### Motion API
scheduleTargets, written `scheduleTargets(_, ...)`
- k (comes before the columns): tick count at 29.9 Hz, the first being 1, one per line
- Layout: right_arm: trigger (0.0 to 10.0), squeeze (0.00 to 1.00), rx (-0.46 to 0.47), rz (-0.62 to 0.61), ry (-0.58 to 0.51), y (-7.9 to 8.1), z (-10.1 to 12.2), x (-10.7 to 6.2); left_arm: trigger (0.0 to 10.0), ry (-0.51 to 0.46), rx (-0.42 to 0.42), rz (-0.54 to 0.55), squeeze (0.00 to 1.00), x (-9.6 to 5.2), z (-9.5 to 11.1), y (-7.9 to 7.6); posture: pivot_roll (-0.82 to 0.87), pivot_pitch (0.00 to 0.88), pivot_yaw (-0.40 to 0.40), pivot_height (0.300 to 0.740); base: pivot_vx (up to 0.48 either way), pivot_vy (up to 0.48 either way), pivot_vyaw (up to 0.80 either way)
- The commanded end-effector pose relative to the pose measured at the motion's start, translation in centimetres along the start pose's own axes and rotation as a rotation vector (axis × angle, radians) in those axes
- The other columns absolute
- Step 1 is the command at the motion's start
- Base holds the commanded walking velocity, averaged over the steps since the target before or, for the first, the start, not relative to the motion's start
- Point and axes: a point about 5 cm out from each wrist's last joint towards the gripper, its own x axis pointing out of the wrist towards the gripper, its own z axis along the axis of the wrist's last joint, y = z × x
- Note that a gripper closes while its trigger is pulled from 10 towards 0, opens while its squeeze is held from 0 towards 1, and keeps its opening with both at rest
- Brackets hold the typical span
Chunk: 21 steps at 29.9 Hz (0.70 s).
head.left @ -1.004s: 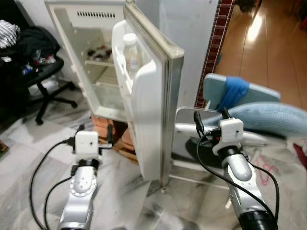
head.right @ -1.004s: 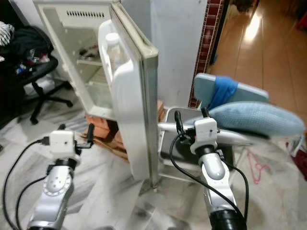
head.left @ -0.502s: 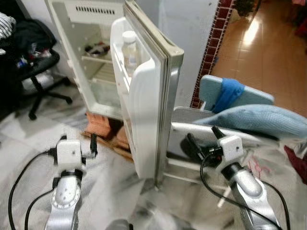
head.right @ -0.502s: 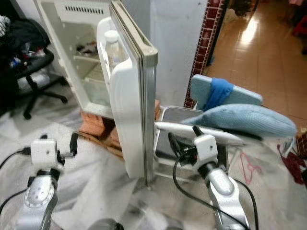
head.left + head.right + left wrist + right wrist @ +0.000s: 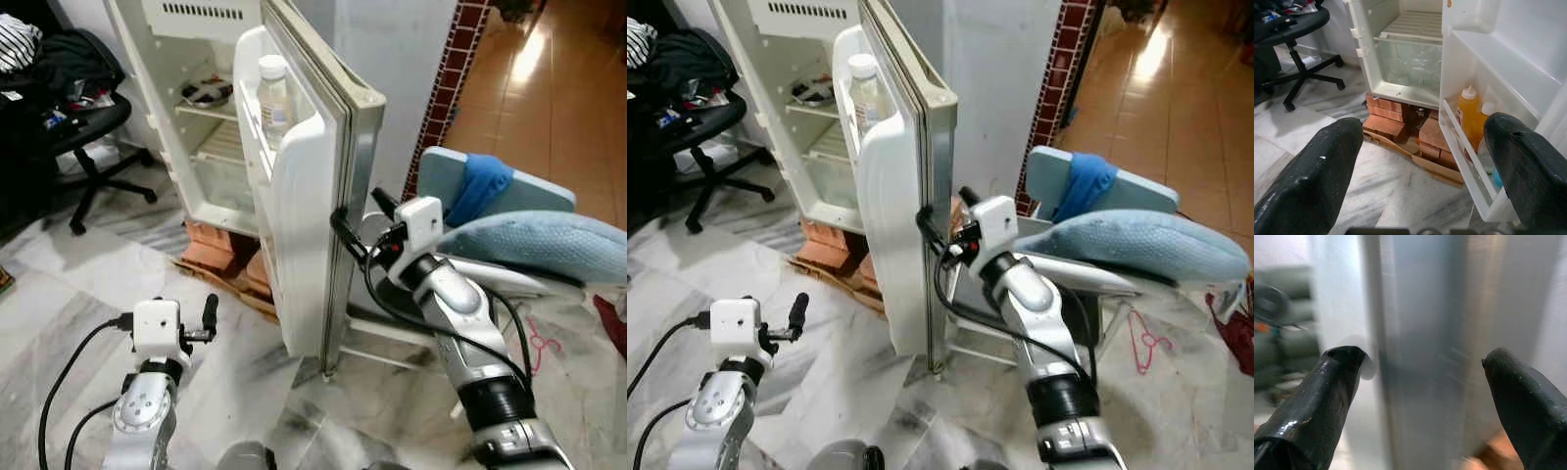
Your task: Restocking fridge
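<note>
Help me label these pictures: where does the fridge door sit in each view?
Left eye view: fridge door, centre, edge-on.
Right eye view: door left of centre.
Left wrist view: inner shelves, ahead of left gripper.
Right wrist view: door edge, inside right gripper.
Landmark: bricks under fridge.

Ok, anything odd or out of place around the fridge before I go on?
The fridge stands on stacked bricks and a wooden board rather than on the floor, an improvised base. Its door hangs open, with the right gripper at its edge. No spill shows.
</note>
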Motion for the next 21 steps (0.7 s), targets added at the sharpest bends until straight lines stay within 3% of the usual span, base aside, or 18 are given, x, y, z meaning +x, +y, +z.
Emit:
scheduleTargets(1, 10.0, 0.00, 0.096, 0.165, -0.037, 2.2, 1.3, 1.0, 10.0, -0.004, 0.007, -0.017, 0.00, 0.2, 0.3, 0.0, 0.10, 0.000, 0.019, 0.740, 0.000, 0.000, 0.00)
scheduleTargets(2, 10.0, 0.00, 0.185, 0.270, -0.057, 3.4, 2.2, 1.0, 10.0, -0.005, 0.008, -0.020, 0.00, 0.2, 0.3, 0.0, 0.10, 0.000, 0.019, 0.740, 0.000, 0.000, 0.00)
scheduleTargets(3, 10.0, 0.00, 0.334, 0.510, -0.074, 5.7, 3.9, -0.2, 10.0, -0.005, 0.010, -0.018, 0.00, 0.2, 0.3, 0.1, 0.10, 0.000, 0.018, 0.740, 0.000, 0.000, 0.00)
scheduleTargets(4, 10.0, 0.00, 0.334, 0.510, -0.074, 5.7, 3.9, -0.2, 10.0, -0.005, 0.010, -0.018, 0.00, 0.2, 0.3, 0.1, 0.10, 0.000, 0.018, 0.740, 0.000, 0.000, 0.00)
scheduleTargets(5, 10.0, 0.00, 0.379, 0.635, -0.058, 6.6, 4.3, -1.5, 10.0, -0.004, 0.010, -0.016, 0.00, 0.1, 0.3, 0.1, 0.10, 0.000, 0.018, 0.740, 0.000, 0.000, 0.00)
scheduleTargets(6, 10.0, 0.00, 0.378, 0.654, -0.047, 6.6, 4.2, -1.9, 10.0, -0.003, 0.010, -0.016, 0.00, 0.1, 0.3, 0.1, 0.10, 0.000, 0.018, 0.740, 0.000, 0.000, 0.00)
scheduleTargets(9, 10.0, 0.00, 0.215, 0.445, 0.092, 3.8, 0.4, -3.0, 10.0, 0.003, 0.009, -0.024, 0.00, 0.1, 0.3, 0.1, 0.09, 0.001, 0.018, 0.740, 0.000, 0.000, 0.00)
scheduleTargets(11, 10.0, 0.00, 0.158, 0.358, 0.150, 2.3, -0.9, -4.0, 10.0, 0.004, 0.008, -0.029, 0.00, 0.1, 0.3, 0.1, 0.09, 0.005, 0.022, 0.740, 0.000, 0.000, 0.00)
scheduleTargets(16, 10.0, 0.00, 0.123, 0.233, 0.210, 0.7, -1.9, -5.4, 10.0, 0.006, 0.008, -0.032, 0.00, 0.0, 0.3, 0.2, 0.08, 0.008, 0.028, 0.740, 0.000, 0.000, 0.00)
scheduleTargets(17, 10.0, 0.00, 0.020, 0.152, 0.230, -0.1, -2.2, -5.6, 10.0, 0.011, 0.008, -0.030, 0.00, 0.1, 0.2, 0.2, 0.08, 0.009, 0.028, 0.740, 0.000, 0.000, 0.00)
scheduleTargets(19, 10.0, 0.00, -0.020, 0.123, 0.233, -0.4, -2.3, -5.6, 10.0, 0.012, 0.008, -0.029, 0.00, 0.2, 0.2, 0.3, 0.08, 0.009, 0.028, 0.740, 0.000, 0.000, 0.00)
scheduleTargets(20, 10.0, 0.00, -0.129, 0.003, 0.233, -1.4, -2.5, -5.5, 10.0, 0.009, 0.018, -0.012, 0.00, 0.4, 0.2, 0.5, 0.08, 0.009, 0.027, 0.740, 0.000, 0.000, 0.00)
scheduleTargets(21, 10.0, 0.00, -0.129, 0.003, 0.233, -1.4, -2.5, -5.5, 10.0, 0.009, 0.018, -0.012, 0.00, 0.4, 0.2, 0.5, 0.08, 0.009, 0.027, 0.740, 0.000, 0.000, 0.00)
